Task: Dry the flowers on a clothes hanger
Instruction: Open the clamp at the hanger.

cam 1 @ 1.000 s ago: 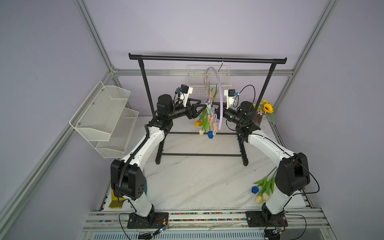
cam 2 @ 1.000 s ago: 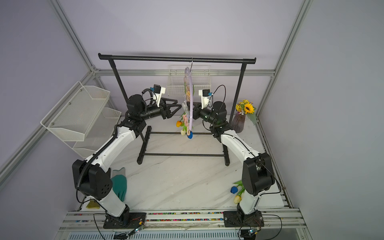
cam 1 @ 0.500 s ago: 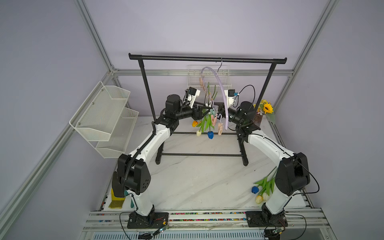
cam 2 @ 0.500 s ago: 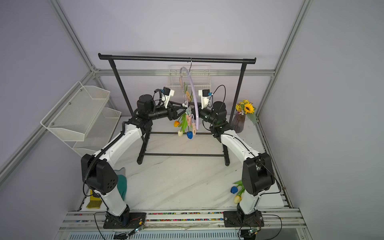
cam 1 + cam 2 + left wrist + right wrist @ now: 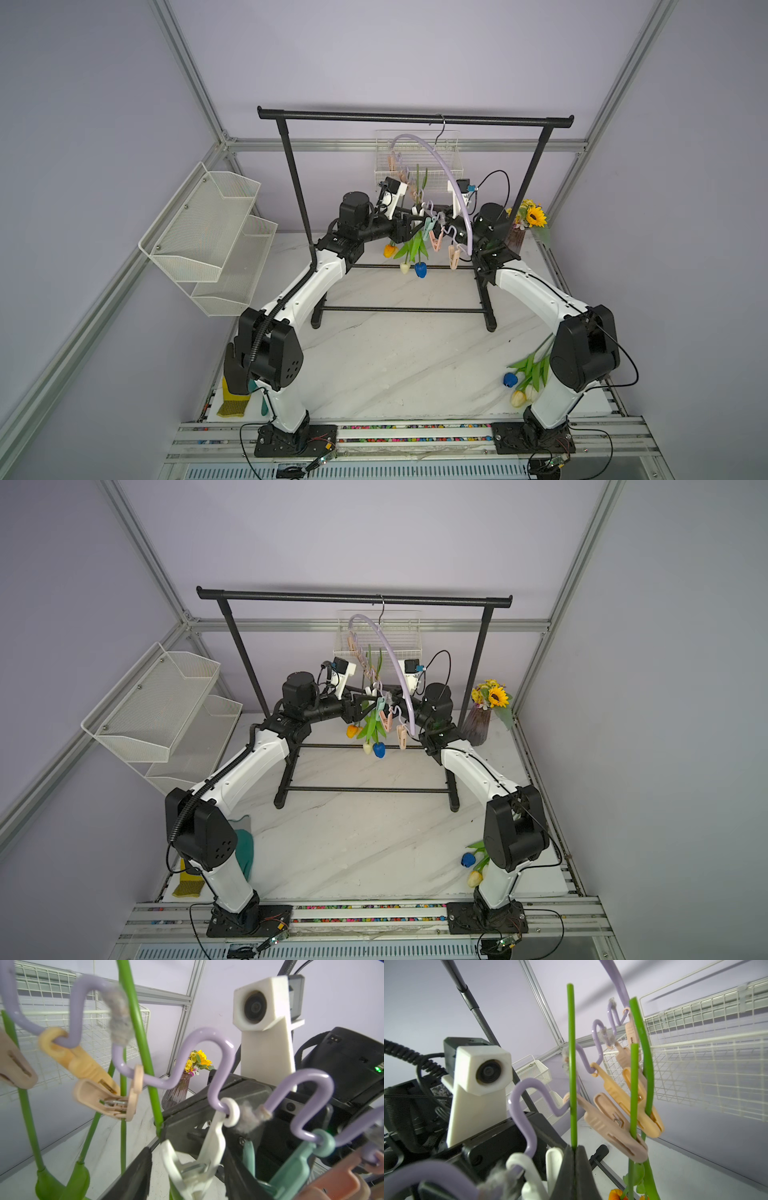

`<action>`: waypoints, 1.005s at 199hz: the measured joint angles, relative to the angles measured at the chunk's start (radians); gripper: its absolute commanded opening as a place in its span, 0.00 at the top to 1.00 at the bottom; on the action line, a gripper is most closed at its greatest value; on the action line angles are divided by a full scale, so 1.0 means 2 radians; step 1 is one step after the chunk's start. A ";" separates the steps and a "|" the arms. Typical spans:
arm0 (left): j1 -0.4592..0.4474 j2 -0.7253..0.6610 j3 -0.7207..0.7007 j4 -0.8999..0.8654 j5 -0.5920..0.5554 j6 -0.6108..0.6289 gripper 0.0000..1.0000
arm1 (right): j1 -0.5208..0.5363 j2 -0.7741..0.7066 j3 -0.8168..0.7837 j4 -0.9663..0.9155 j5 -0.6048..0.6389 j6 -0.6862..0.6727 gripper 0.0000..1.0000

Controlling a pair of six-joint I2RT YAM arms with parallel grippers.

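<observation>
The hanger (image 5: 432, 148) is hanging tilted from the rack (image 5: 415, 117), 2 tulip stems (image 5: 634, 1084) clipped in its pins (image 5: 612, 1126). The right fingers (image 5: 574, 1157) are clamping a 3rd stem (image 5: 572, 1064). The left fingers (image 5: 187, 1155), half spread, are straddling a white pin (image 5: 214, 1142); grip unclear. More tulips (image 5: 530, 372) are lying at the counter's (image 5: 395, 365) front right corner.

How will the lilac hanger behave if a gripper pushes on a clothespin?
Likely swings: the hanger hangs from the rack bar by one thin hook. Clothespins dangle on loose rings, so they'd probably pivot away.
</observation>
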 measured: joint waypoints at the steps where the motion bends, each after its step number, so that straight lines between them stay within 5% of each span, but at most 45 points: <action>1: 0.000 0.000 0.000 0.000 0.000 0.000 0.44 | 0.000 0.000 0.000 0.000 0.000 0.000 1.00; 129: -0.012 0.000 0.026 -0.017 -0.033 0.010 0.47 | 0.000 -0.001 -0.009 -0.002 0.006 -0.009 1.00; 200: -0.014 0.000 0.035 -0.039 -0.056 0.029 0.63 | 0.000 -0.002 -0.010 -0.002 0.007 -0.011 1.00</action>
